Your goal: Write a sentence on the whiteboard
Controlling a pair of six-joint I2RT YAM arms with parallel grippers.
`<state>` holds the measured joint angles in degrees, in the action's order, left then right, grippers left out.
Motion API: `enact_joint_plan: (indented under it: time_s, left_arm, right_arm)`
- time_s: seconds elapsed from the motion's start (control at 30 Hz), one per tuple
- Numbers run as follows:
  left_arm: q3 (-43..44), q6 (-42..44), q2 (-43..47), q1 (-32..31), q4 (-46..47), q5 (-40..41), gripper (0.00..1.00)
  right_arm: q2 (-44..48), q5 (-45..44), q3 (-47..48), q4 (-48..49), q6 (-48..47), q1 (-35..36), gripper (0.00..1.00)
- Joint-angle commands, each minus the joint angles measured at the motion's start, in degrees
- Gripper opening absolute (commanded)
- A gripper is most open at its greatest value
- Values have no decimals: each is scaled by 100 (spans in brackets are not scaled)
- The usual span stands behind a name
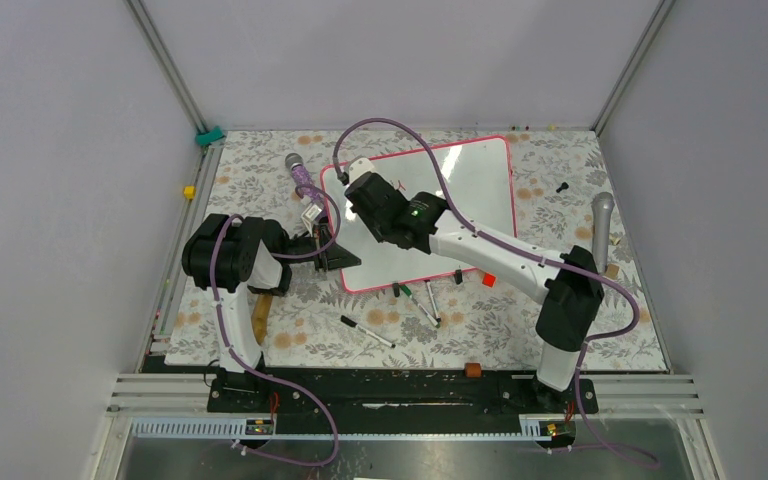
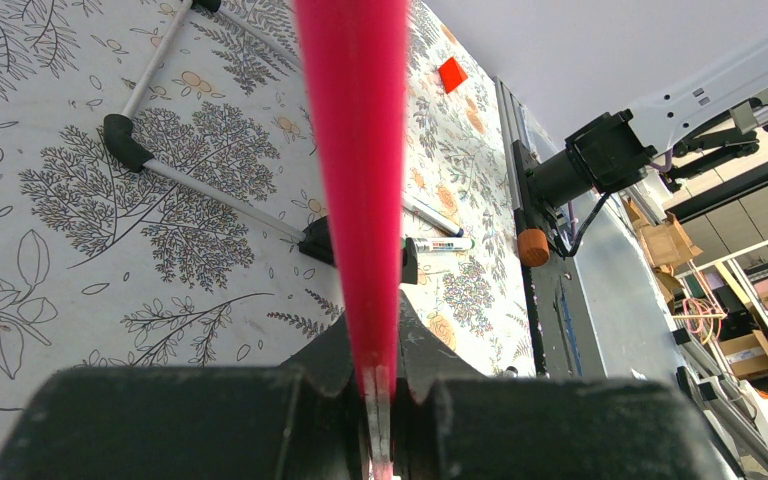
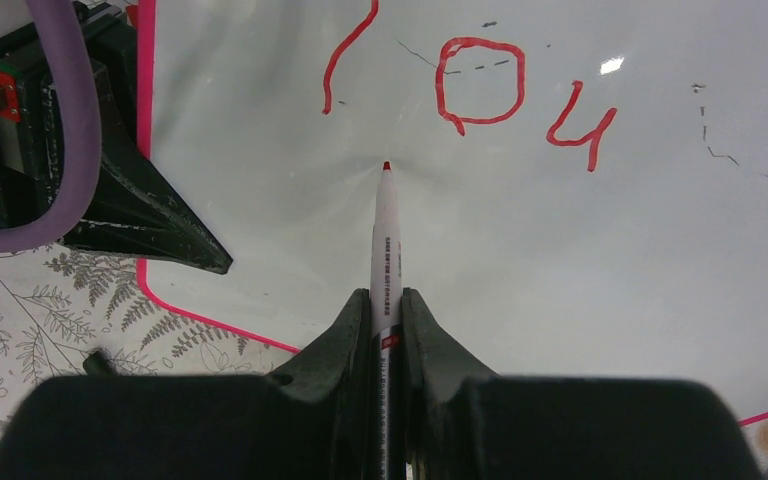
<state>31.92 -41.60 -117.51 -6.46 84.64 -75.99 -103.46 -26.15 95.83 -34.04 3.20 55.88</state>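
The whiteboard (image 1: 470,190) lies skewed on the floral mat, under and ahead of the right gripper (image 3: 387,300). This arm is the nearer one for writing. It stretches from its base diagonally across the board, wrist over the board's left part. The left arm is folded short, and the left gripper (image 2: 378,375) is pinched tight on the board's pink-red frame (image 2: 355,180), apparently steadying it.

The right fingers (image 3: 425,330) are closed narrowly on a red marker (image 3: 387,240). Its long axis runs straight out from them, and its tip is on or just off the glossy surface; I cannot tell which. The sentence (image 3: 478,95), so far three red marks, sits beyond the tip and mostly to its right. Bare board surrounds the tip, so a second line probably starts here.
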Motion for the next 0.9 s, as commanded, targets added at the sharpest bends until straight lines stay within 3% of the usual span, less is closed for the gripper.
enact_joint_plan:
  time_s: [0.0, 0.87]
  left_arm:
    - [27, 358, -228, -93, -44, -216, 0]
    - [32, 361, -228, -97, -50, -236, 0]
  right_arm:
    - [-84, -206, 268, -56, -58, 41, 0]
    - [-159, -42, 142, -365, 102, 40, 0]
